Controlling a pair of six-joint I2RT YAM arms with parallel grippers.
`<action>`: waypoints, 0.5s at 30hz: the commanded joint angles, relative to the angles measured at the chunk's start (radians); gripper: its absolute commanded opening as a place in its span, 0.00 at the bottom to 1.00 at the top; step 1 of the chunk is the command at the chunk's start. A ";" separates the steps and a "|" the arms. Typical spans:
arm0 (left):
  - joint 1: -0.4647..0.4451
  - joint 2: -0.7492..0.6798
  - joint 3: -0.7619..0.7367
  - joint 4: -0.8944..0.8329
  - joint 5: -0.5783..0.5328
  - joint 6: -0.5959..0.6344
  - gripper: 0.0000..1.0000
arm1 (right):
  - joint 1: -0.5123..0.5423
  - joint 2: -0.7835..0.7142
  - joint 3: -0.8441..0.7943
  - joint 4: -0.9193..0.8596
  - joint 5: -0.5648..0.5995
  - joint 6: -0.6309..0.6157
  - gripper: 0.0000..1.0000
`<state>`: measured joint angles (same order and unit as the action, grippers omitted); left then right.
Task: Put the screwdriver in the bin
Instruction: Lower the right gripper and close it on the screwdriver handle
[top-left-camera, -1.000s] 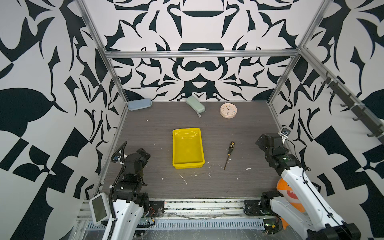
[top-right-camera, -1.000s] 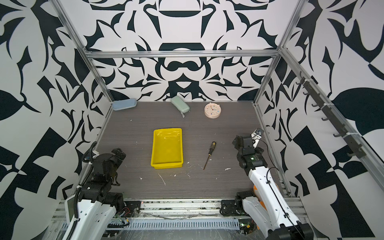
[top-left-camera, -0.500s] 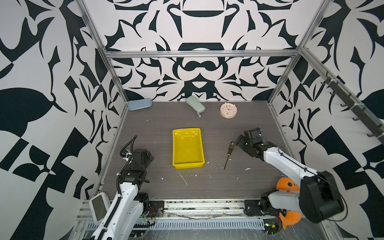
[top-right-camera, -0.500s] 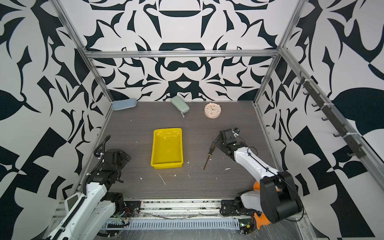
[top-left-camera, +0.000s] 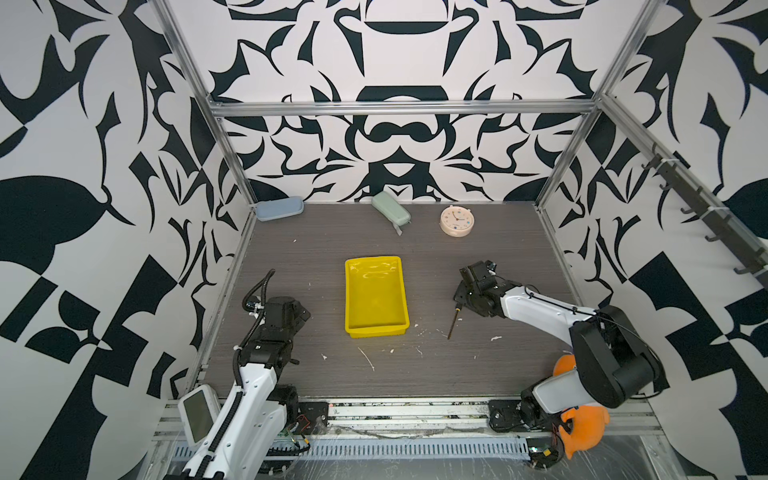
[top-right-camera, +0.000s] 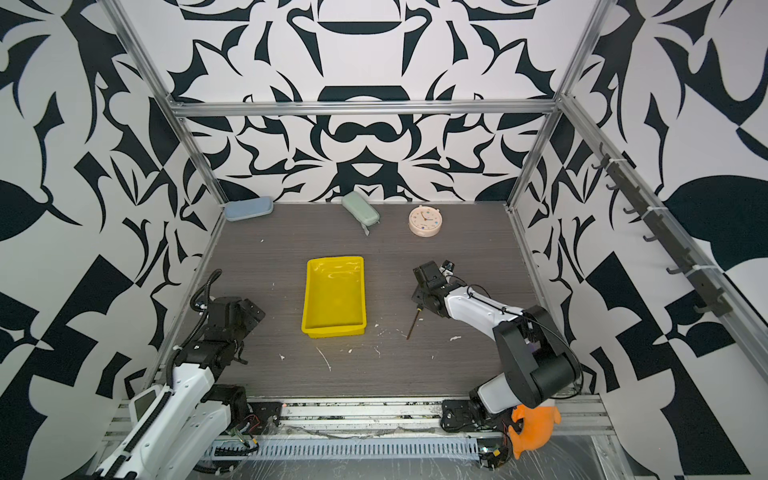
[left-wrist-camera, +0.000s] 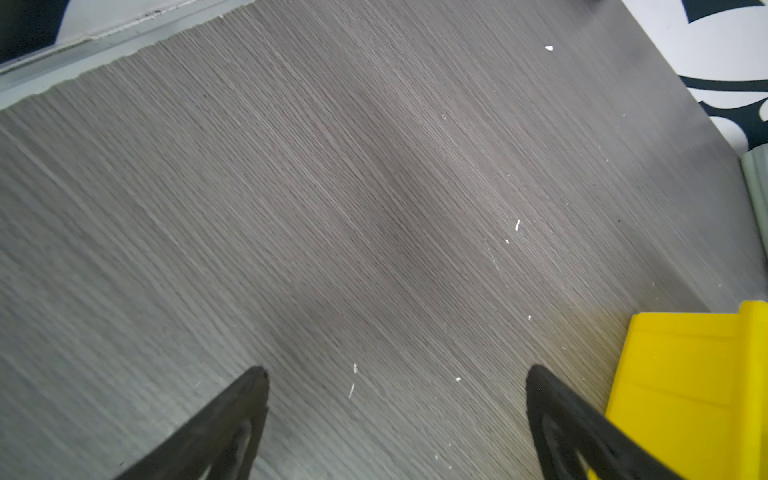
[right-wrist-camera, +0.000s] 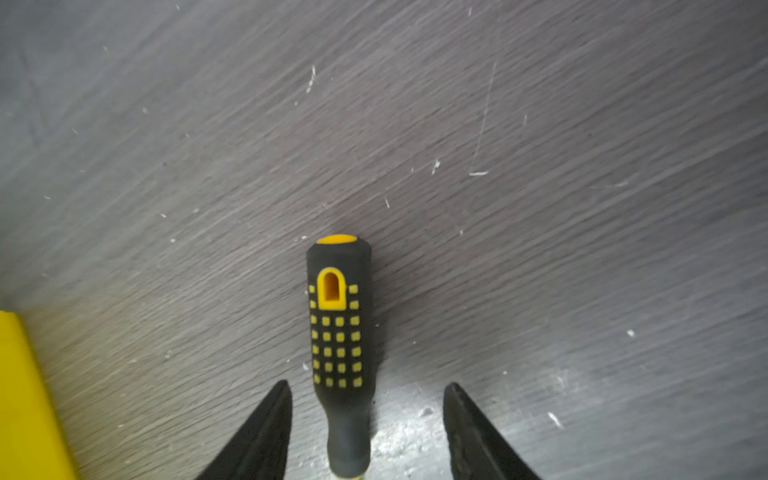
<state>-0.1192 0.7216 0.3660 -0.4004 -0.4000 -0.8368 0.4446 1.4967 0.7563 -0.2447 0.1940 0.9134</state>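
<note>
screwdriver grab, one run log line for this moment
stage: pre-grasp | right gripper: open, straddling screwdriver handle | screwdriver: flat on table, outside bin | left gripper: open, empty

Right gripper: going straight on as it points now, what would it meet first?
Probably the screwdriver, whose handle lies between the right gripper's fingers; the table is right beneath, depth unclear.

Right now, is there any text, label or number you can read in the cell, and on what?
Nothing readable in any view.
clock: dial marks, too small to read.
screwdriver: yellow dots on the handle, no lettering.
bin: plain yellow, no label.
</note>
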 joint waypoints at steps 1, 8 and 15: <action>0.000 0.019 0.028 0.008 0.008 0.001 0.99 | 0.000 0.006 0.032 0.047 0.010 -0.018 0.59; 0.000 0.030 0.036 -0.005 0.012 -0.003 0.99 | -0.002 0.053 0.035 0.055 0.010 -0.033 0.53; 0.000 -0.036 0.009 -0.005 0.013 -0.016 0.99 | 0.003 0.050 0.012 0.038 0.017 -0.011 0.42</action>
<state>-0.1192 0.7109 0.3740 -0.3935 -0.3870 -0.8379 0.4450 1.5719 0.7692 -0.2062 0.1947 0.8886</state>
